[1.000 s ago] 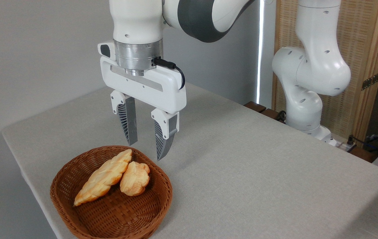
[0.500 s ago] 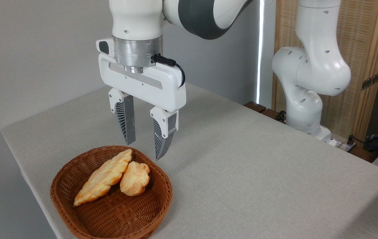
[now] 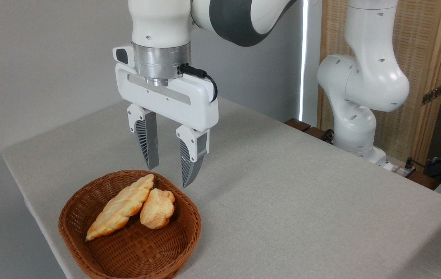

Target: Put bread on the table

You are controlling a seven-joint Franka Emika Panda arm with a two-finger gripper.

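Grey table (image 3: 301, 201); basketed bread (image 3: 121, 206) lying diagonally, tip toward far right; gripper (image 3: 168, 176) spread, empty, above.

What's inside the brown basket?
Two breads lie in the basket: a long braided bread and a short roll, touching side by side. The woven bottom under them is covered.

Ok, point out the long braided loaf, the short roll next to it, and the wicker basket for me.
long braided loaf (image 3: 121, 207): fixed camera, middle of its twisted top.
short roll (image 3: 158, 208): fixed camera, centre of its knobbly top.
wicker basket (image 3: 195, 226): fixed camera, right rim.
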